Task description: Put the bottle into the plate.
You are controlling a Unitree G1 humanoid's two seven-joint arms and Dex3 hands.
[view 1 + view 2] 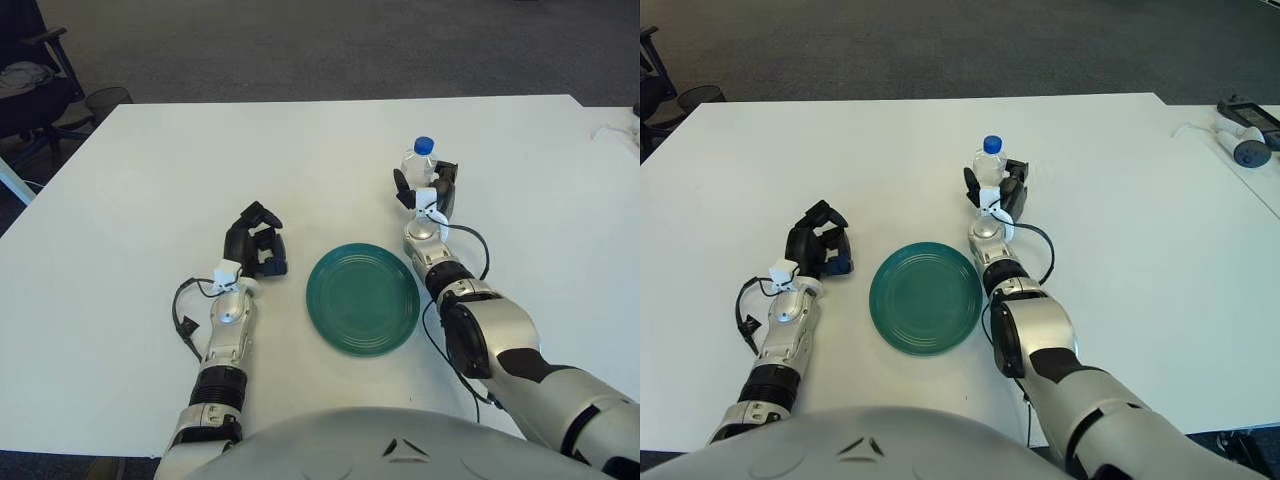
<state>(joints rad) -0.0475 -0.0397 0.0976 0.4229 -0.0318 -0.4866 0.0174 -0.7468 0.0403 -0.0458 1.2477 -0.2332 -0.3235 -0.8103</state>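
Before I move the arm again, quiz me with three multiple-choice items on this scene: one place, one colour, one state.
1. Where does the water bottle stand?
A. on the green plate
B. on the table beyond the plate
C. on the floor

2. What colour is the bottle's cap?
A. red
B. white
C. blue

3. What state is the right hand in?
A. fingers spread around the bottle
B. curled beside the plate
C. out of view

Answers:
1 B, the green plate lies bare and the bottle is upright past it.
2 C, the cap shows blue.
3 A, its fingers flank the bottle; the left hand is the curled one, left of the plate.
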